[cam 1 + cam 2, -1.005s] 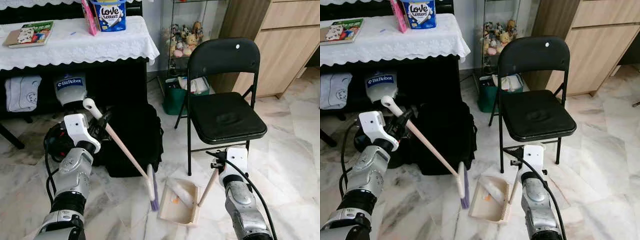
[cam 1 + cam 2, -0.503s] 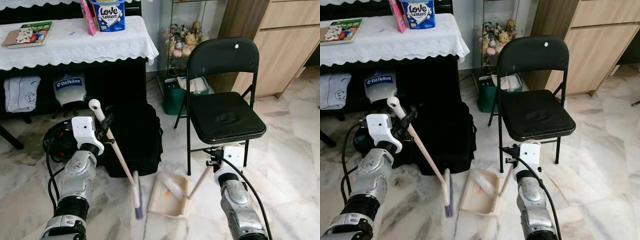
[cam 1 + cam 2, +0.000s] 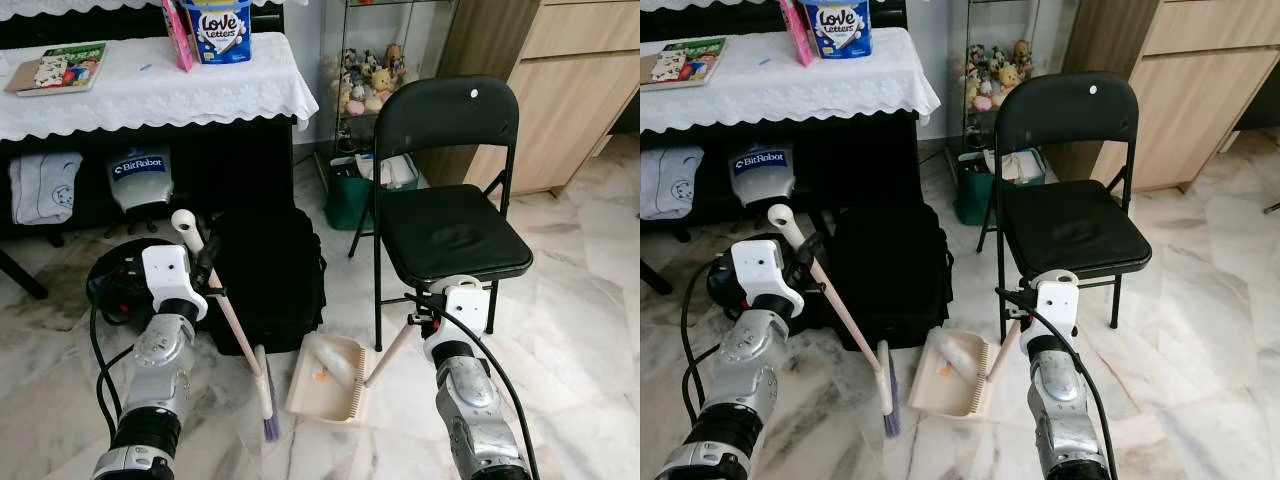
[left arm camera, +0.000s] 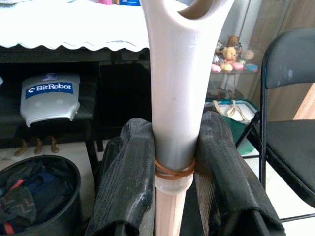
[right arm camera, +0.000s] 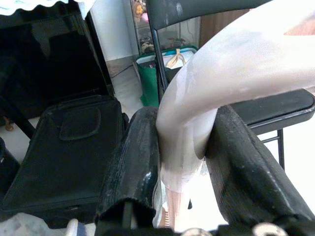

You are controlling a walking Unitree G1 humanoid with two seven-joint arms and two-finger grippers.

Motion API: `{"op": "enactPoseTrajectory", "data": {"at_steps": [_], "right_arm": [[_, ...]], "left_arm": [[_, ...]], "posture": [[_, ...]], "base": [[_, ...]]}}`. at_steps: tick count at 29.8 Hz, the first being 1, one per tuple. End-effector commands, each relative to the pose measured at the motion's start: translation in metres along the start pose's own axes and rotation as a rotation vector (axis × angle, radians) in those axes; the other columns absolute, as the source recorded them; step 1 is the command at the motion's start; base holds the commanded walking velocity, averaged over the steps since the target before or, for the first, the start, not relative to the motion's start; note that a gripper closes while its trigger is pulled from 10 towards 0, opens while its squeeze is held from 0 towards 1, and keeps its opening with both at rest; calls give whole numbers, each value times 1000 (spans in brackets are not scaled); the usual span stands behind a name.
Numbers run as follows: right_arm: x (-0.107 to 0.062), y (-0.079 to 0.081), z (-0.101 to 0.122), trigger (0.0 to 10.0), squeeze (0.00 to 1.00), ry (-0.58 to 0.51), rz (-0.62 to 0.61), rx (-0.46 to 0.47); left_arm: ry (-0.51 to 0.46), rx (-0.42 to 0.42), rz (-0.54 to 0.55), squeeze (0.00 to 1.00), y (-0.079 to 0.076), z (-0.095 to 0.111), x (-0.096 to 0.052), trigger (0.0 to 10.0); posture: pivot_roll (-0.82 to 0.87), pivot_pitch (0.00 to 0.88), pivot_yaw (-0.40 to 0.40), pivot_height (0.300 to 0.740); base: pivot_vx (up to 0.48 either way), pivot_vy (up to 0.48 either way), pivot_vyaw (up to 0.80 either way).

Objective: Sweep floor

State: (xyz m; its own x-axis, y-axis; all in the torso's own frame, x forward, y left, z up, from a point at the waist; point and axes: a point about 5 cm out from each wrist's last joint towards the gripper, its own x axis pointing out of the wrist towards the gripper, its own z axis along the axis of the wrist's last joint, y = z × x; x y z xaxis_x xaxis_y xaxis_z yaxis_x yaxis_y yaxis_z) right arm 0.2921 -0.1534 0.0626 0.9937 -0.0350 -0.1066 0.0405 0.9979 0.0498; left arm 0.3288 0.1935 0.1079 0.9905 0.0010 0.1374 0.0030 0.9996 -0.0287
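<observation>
- Marble floor [image 3: 590, 300], pale with grey veining, under everything in the left eye view.
- Left gripper [image 3: 207, 272] clamped on the cream-pink broom handle [image 3: 232, 318]; handle slanting down to the broom head [image 3: 266, 400], purple bristles at the floor.
- Right gripper [image 3: 424, 318] clamped on the dustpan handle [image 3: 390, 354]; beige dustpan [image 3: 325, 375] flat on the floor just beside the broom head, small orange scrap and pale debris inside.
- Black folding chair [image 3: 450, 200] behind the dustpan; black bag [image 3: 268, 270] on the floor behind the broom.
- White lace-edged tablecloth [image 3: 150, 90] at upper left, blue "Love Letters" tin [image 3: 220, 30] and a book [image 3: 60, 65] on top; grey "BitRobot" shell [image 3: 138, 180] beneath.
- Green bin [image 3: 350, 190] and a shelf of soft toys [image 3: 365, 80] behind the chair; wooden cabinet [image 3: 570, 90] at far right.
- Right eye view: same layout, broom head [image 3: 886, 395] near the dustpan's [image 3: 950, 365] edge.
- Left wrist view: 2 black fingers [image 4: 125, 182] pressed on either side of the broom handle [image 4: 174, 98], orange rubber band [image 4: 174, 172] around the shaft at the fingers; dark tub of clothes [image 4: 34, 196] on the floor.
- Right wrist view: 2 black fingers [image 5: 133, 167] shut on the pale dustpan handle [image 5: 197, 113]; black bag [image 5: 64, 142] and chair legs beyond.
</observation>
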Motion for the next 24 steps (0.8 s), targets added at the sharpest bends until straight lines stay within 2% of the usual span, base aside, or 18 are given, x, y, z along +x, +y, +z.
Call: {"op": "enactPoseTrajectory", "data": {"at_steps": [1,10,24], "right_arm": [[2,3,19,10000,0,-101,12,17],[3,-1,24,10000,0,-132,-5,14],[2,-4,27,10000,0,-153,-37,21]], "left_arm": [[-70,19,2,0,1,13,3,10000],[-101,22,-4,0,-1,17,3,10000],[-90,42,-25,0,1,18,3,10000]], "posture": [[-69,56,-8,740],[-99,68,-14,740],[-113,69,14,740]], "base": [[0,0,0],[0,0,0],[0,0,0]]}}
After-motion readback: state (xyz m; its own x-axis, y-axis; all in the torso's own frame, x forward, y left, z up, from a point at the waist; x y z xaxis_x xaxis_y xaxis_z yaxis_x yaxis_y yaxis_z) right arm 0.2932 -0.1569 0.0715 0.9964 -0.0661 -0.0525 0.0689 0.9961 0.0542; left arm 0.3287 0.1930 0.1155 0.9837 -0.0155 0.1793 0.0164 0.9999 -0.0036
